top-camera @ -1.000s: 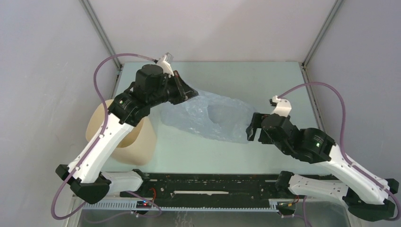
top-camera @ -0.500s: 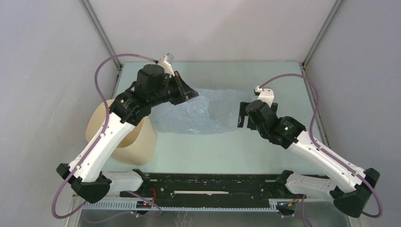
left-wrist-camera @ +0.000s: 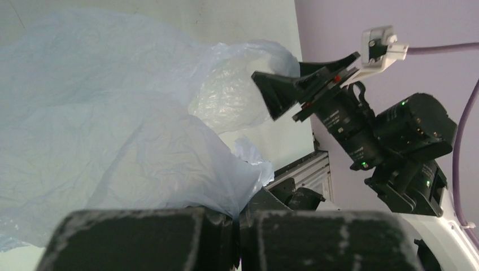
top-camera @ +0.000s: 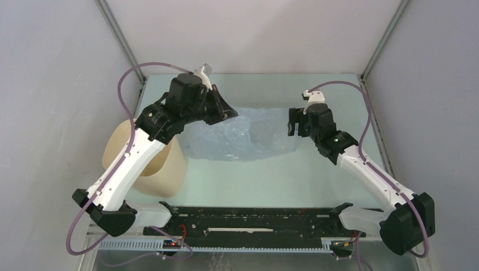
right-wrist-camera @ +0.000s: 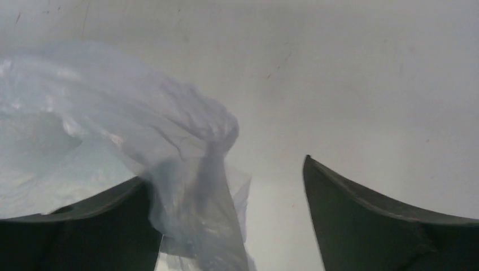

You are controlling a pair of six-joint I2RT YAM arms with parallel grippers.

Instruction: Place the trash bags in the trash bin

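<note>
Pale green table (top-camera: 265,180), grey walls on three sides. The left tool (left-wrist-camera: 237,217) is clamped shut on a gathered edge of the bag (top-camera: 237,135), with film spilling out from between its fingers. The right tool (right-wrist-camera: 226,169) stands with jaws wide apart at the bag's opposite end; a twisted fold lies against one finger, and nothing is pinched.

Between the two tools the bag lies spread and crumpled across the middle of the table, its left end lifted high by the left tool. The bin (top-camera: 169,169) stands upright at the table's left side, partly hidden under the left arm and apart from the bag.

The bag looks almost weightless, limp and glossy. It is likely to slide out of a shallow pinch, to trail and balloon when moved, and to tear if snagged. It is also wider than the bin's mouth. The surest hold is probably a bunched, many-layered fold like the twist beside the right tool's finger, taken deep between the jaws rather than on a single flat sheet.
</note>
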